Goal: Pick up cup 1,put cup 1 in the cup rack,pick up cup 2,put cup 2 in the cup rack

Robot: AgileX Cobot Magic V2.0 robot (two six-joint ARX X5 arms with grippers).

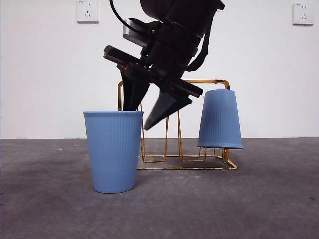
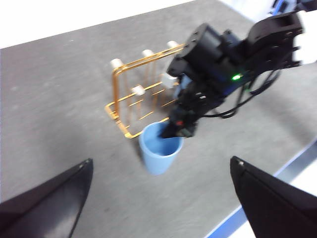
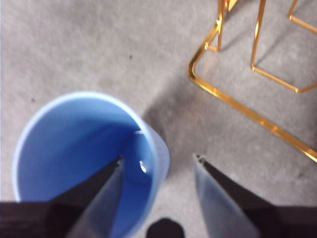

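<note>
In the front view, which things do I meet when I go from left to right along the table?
Upright blue cup → right hand, one finger inside that cup's rim, the other outside → gold cup rack → upside-down blue cup on the rack's right end.

A grey, lightly speckled table surface point(image 1: 259, 209) is seen stretching back to a plain white wall point(image 1: 40, 74). Two white wall sockets are mounted high up — one socket point(image 1: 87, 11) toward the left, another socket point(image 1: 303, 13) near the right edge.
</note>
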